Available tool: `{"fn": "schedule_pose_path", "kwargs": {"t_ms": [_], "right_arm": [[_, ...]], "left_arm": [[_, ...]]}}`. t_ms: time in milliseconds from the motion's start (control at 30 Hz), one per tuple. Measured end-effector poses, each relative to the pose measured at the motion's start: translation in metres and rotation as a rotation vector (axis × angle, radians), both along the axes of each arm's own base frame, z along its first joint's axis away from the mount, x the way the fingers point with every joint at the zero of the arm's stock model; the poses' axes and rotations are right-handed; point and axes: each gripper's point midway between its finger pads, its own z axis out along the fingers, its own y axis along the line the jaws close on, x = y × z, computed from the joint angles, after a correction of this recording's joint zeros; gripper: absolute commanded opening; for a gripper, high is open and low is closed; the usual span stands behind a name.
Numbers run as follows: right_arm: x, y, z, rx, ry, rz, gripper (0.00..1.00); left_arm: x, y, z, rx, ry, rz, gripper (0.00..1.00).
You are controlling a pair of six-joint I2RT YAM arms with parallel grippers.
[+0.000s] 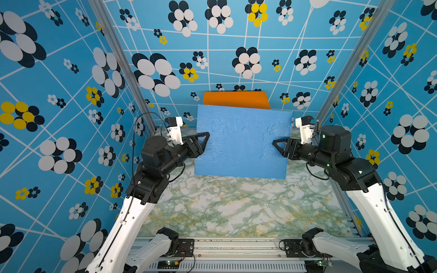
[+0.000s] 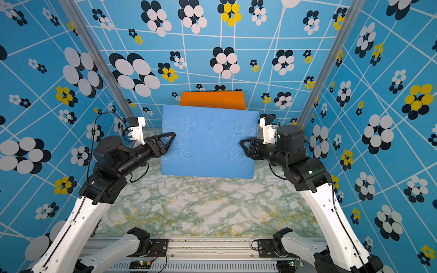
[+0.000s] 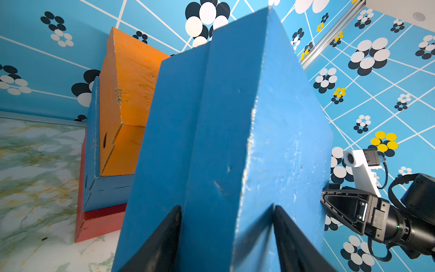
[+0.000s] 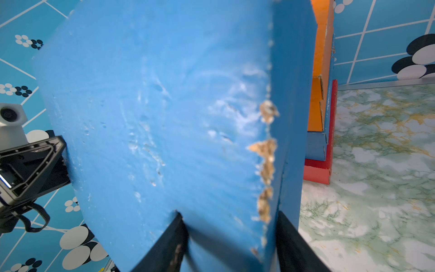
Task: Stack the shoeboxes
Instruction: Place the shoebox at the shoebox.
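The left gripper (image 1: pixel 205 138) and the right gripper (image 1: pixel 275 143) each pinch one short end of the blue box (image 1: pixel 243 141). It hangs in the air between them, above the table (image 1: pixel 236 208). Its long side runs from one arm to the other. The orange box (image 1: pixel 236 100) tops the pile (red box (image 3: pixel 98 223) at the bottom, other blue box (image 3: pixel 108 190) in the middle). That pile sits just behind, by the back wall. So I think the blue box has to go straight back, with both arms moving together.
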Motion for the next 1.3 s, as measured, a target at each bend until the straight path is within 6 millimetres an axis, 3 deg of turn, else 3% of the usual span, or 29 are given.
{"fn": "schedule_pose_path", "kwargs": {"t_ms": [867, 1300], "right_arm": [[0.032, -0.003, 0.056, -0.031, -0.104, -0.056, 0.6], [0.04, -0.002, 0.064, -0.051, -0.112, -0.063, 0.69]], "left_arm": [[0.024, -0.005, 0.045, -0.027, -0.094, 0.025, 0.6], [0.04, -0.003, 0.043, -0.024, -0.085, 0.046, 0.6]]}}
